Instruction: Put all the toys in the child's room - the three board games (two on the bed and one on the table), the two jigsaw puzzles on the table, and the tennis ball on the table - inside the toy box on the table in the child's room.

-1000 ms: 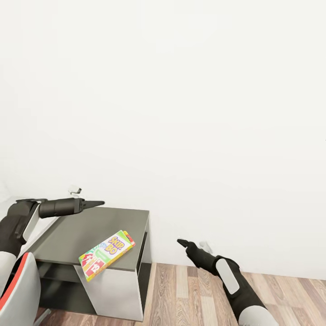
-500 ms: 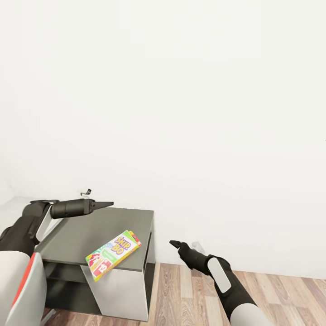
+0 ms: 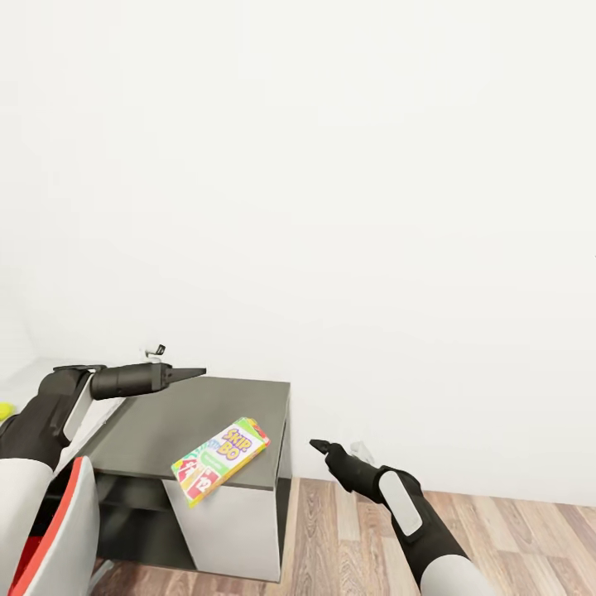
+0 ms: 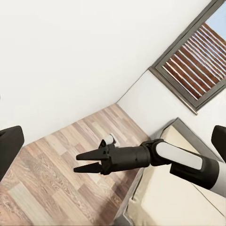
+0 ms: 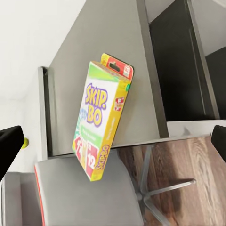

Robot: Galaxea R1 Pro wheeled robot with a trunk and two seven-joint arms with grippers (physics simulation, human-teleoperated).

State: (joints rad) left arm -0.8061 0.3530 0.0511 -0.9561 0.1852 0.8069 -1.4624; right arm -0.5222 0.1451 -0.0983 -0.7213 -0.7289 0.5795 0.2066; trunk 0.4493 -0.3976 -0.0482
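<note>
So the Skip-Bo board game (image 3: pixel 220 460) sits on the dark cabinet top (image 3: pixel 178 422) hanging off its front edge, both my grippers, left (image 3: pixel 192 372) and right (image 4: pixel 84 161), are empty and wide open, so I'd go straight to pinching that overhang.

The right arm (image 4: pixel 183 160) reaches across above a wood-plank floor (image 4: pixel 52 160), its black gripper (image 4: pixel 87 161) with two pointed fingers wide open and nothing between them. Under the forearm lies a beige mattress (image 4: pixel 174 202) in a grey frame, set against a white wall (image 4: pixel 70 52). Higher on the adjoining wall is a dark-framed window (image 4: pixel 197 61) with slatted blinds.
</note>
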